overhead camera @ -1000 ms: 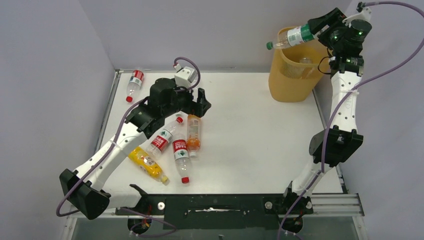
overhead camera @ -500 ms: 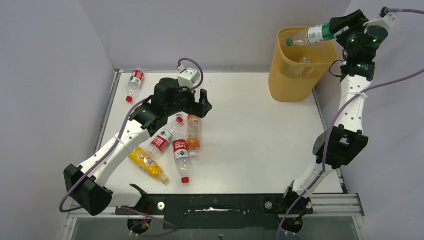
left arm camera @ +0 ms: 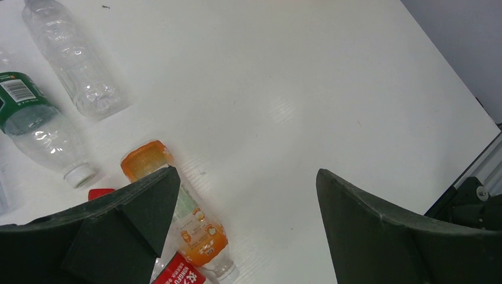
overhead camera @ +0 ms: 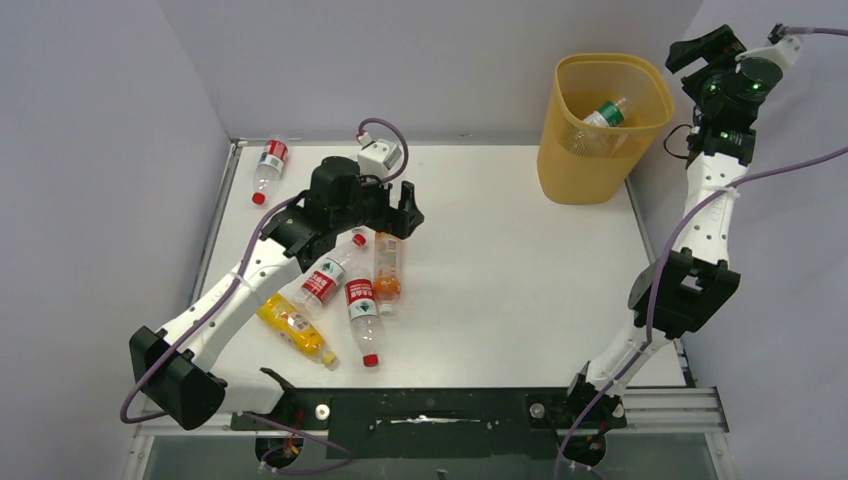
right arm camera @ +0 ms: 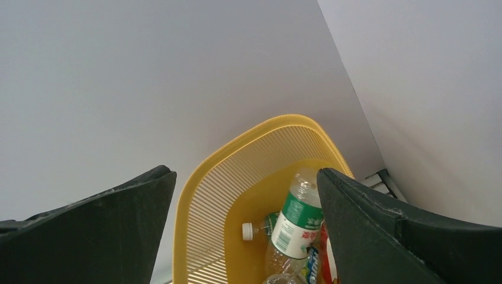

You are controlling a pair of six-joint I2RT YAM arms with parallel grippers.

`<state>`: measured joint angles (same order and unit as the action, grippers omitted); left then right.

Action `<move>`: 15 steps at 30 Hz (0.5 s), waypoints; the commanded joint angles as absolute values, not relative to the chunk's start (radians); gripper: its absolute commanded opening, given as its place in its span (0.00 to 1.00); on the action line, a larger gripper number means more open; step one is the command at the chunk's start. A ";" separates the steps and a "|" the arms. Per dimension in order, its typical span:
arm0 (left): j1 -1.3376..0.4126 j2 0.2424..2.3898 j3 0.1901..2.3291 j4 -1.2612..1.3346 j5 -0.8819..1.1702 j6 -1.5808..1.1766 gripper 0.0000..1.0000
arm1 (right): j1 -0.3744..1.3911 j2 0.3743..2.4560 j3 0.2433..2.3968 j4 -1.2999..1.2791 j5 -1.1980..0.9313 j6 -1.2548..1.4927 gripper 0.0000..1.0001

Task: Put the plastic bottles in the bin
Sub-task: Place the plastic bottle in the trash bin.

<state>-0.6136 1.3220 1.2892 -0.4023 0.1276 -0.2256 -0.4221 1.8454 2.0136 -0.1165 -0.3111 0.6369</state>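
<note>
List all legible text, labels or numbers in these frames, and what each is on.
"NONGFU", cut off by the frame edge, with Chinese characters below it: red-label bottle, left wrist view.
Barcode only, digits unreadable: green-label bottle.
Small print, too small to read: orange bottle.
White print, blurred: bottle in the bin; the bin itself bears no text.
Top view: all labels too small to read.

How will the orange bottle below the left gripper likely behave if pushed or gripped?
Lying on its side on the smooth table, the orange bottle would probably roll if nudged sideways. Its thin-looking plastic may dent under the open left gripper. Whether the orange is liquid, adding weight, cannot be told.
</note>
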 commanded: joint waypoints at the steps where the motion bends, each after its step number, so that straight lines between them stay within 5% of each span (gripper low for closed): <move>1: -0.610 1.301 1.313 -0.400 0.130 -0.231 0.87 | -0.393 1.820 2.036 -0.090 -0.298 0.599 0.95; 15: -0.608 1.285 1.269 -0.476 0.038 -0.322 0.87 | -0.154 1.554 1.809 -0.174 -0.240 0.463 0.96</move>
